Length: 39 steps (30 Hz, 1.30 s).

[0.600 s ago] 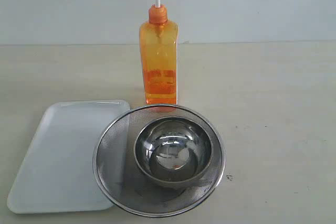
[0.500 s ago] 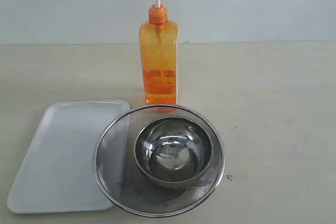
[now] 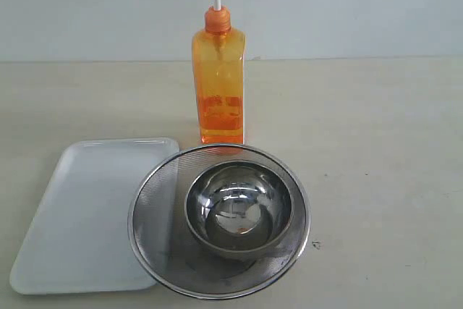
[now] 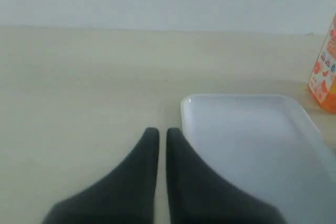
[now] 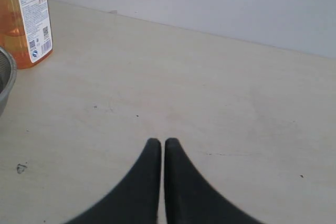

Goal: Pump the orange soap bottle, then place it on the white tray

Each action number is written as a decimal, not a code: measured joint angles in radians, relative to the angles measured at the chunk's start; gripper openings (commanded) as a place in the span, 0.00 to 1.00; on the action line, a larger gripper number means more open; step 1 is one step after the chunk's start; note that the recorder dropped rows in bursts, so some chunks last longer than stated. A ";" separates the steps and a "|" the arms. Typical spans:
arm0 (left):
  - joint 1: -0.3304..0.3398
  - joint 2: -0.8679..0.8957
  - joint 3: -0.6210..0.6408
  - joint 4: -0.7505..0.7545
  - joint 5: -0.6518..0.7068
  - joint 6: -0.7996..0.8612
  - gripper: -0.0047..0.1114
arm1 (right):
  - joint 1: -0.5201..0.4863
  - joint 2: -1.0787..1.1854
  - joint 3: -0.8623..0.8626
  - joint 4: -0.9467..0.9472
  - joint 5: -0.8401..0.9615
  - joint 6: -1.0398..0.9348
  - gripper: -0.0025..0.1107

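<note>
The soap bottle (image 3: 218,85) stands toward the table's (image 3: 376,179) far edge. Directly before it sits the strainer (image 3: 153,216), containing a bowl (image 3: 197,208). The tray (image 3: 79,215) lies left, at the front edge.

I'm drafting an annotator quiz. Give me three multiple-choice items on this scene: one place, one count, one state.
1. Where is the orange soap bottle? A on the table behind the strainer; B on a shelf; C held aloft.
2. How many steel bowls sit in the strainer? A none; B one; C two.
3. The left end effector is: A wide open; B gripping the bottle; C shut, empty.
Answers: A, it stands beyond the rim; B, one bowl shows; C, fingers meet, nothing between.
</note>
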 measured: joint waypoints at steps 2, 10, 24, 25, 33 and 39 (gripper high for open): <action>0.000 0.000 -0.059 -0.021 0.031 0.000 0.08 | 0.000 0.000 0.000 0.000 0.000 0.000 0.02; 0.000 -0.003 -0.383 -0.239 -0.008 0.000 0.08 | 0.000 0.000 0.000 -0.002 0.000 0.000 0.02; 0.000 -0.003 -0.395 -0.417 -0.289 0.000 0.08 | 0.000 0.000 0.000 -0.002 0.000 0.000 0.02; 0.000 -0.003 -0.395 -0.417 -0.289 0.000 0.08 | 0.000 0.000 0.000 -0.002 0.000 0.000 0.02; 0.000 -0.003 -0.395 -0.467 -0.244 0.000 0.08 | 0.000 0.000 0.000 0.002 0.000 0.000 0.02; 0.000 0.167 -0.514 -0.458 -0.389 0.018 0.08 | 0.000 0.000 0.000 0.002 0.000 0.000 0.02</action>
